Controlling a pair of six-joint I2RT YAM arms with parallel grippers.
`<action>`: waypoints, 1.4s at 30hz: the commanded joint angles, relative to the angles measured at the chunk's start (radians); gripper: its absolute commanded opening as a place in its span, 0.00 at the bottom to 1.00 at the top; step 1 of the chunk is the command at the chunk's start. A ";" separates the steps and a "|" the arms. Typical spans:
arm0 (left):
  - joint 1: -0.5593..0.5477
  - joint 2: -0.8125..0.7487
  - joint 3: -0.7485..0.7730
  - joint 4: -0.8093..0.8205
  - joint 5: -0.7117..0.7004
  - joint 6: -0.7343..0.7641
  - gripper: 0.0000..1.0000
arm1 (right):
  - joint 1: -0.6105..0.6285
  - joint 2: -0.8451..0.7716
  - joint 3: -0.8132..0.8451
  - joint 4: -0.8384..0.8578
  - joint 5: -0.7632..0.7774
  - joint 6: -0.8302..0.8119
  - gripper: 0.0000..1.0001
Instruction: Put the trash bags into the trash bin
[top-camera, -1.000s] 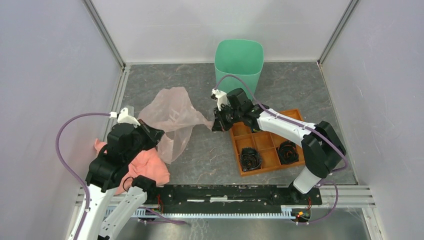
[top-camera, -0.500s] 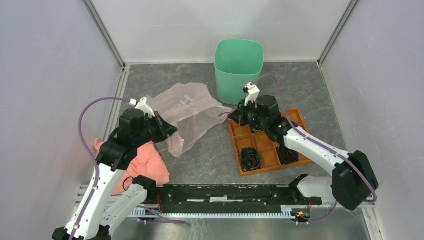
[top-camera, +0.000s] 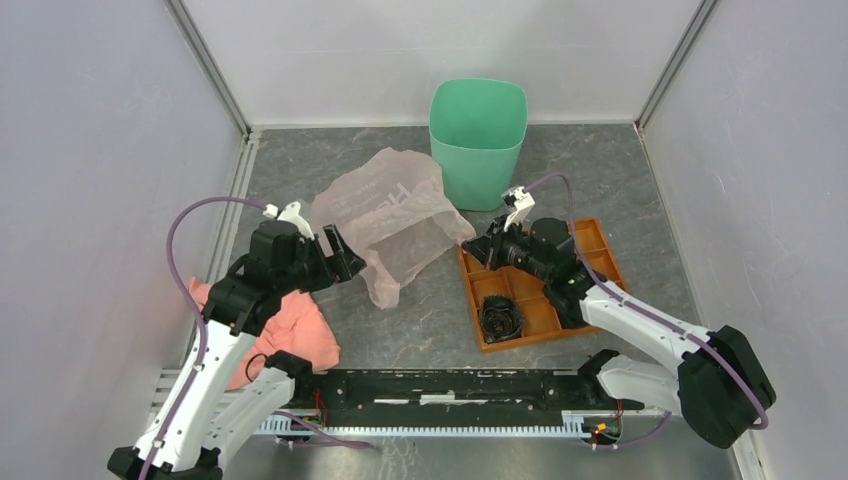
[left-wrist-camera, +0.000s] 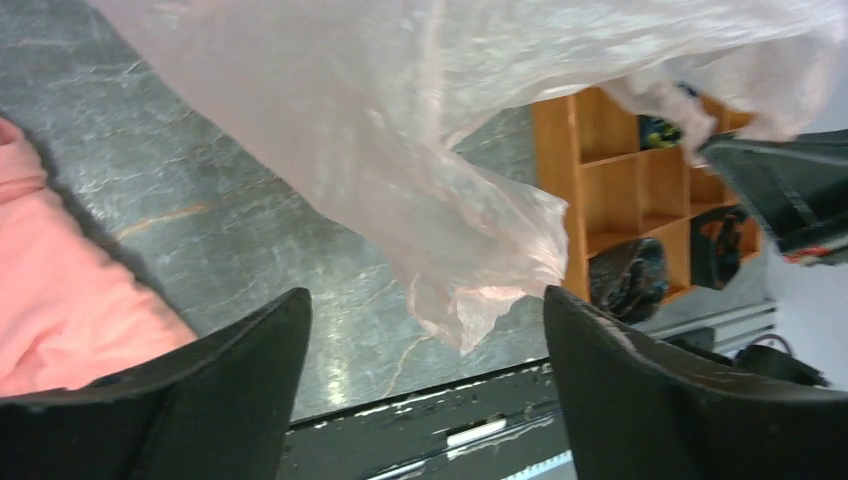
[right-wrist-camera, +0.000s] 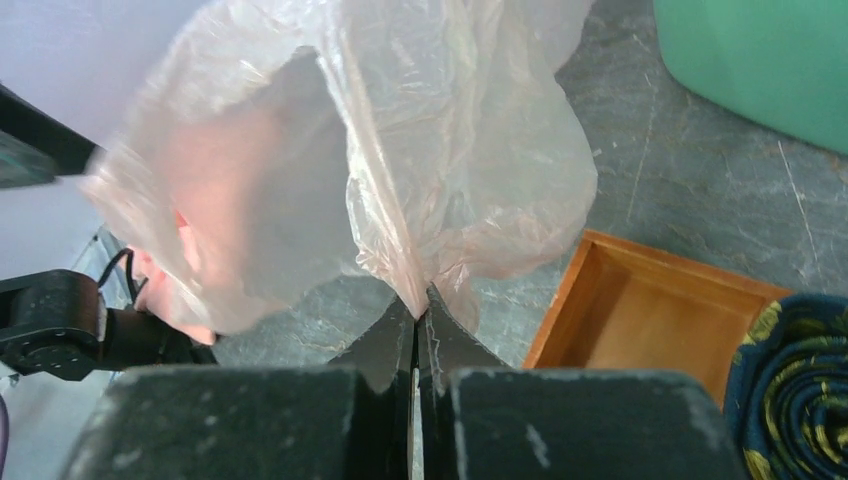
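The trash bag (top-camera: 392, 210), a see-through pale pink film, hangs spread above the table just left of the mint-green trash bin (top-camera: 478, 135). My right gripper (top-camera: 472, 246) is shut on a bunched corner of it, seen pinched at the fingertips in the right wrist view (right-wrist-camera: 418, 305). My left gripper (top-camera: 344, 256) stands wide open beside the bag's left edge. In the left wrist view the bag (left-wrist-camera: 430, 140) drapes overhead, and its lower tip dangles free between the spread left gripper (left-wrist-camera: 425, 335) fingers (left-wrist-camera: 640, 390). The bin's side (right-wrist-camera: 770, 60) shows at the right wrist view's top right.
An orange compartment tray (top-camera: 592, 245) lies under my right arm, holding dark rolled items (top-camera: 500, 316). A salmon-pink cloth (top-camera: 295, 335) lies at the front left under my left arm. Enclosure walls stand on three sides; the black base rail (top-camera: 450, 385) runs along the near edge.
My left gripper has opened and let go of the bag. The right gripper, still shut on the bag, has drawn it to the right, closer to the bin.
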 joint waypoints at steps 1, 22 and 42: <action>-0.002 -0.008 -0.047 -0.022 -0.041 -0.015 0.96 | 0.006 -0.029 -0.004 0.113 -0.024 0.014 0.00; -0.687 0.399 -0.051 -0.138 -0.721 -0.708 1.00 | 0.006 -0.006 -0.009 0.151 -0.052 0.033 0.00; -0.689 0.146 0.228 -0.264 -0.986 -0.364 0.02 | 0.078 0.009 0.148 -0.225 -0.253 -0.334 0.19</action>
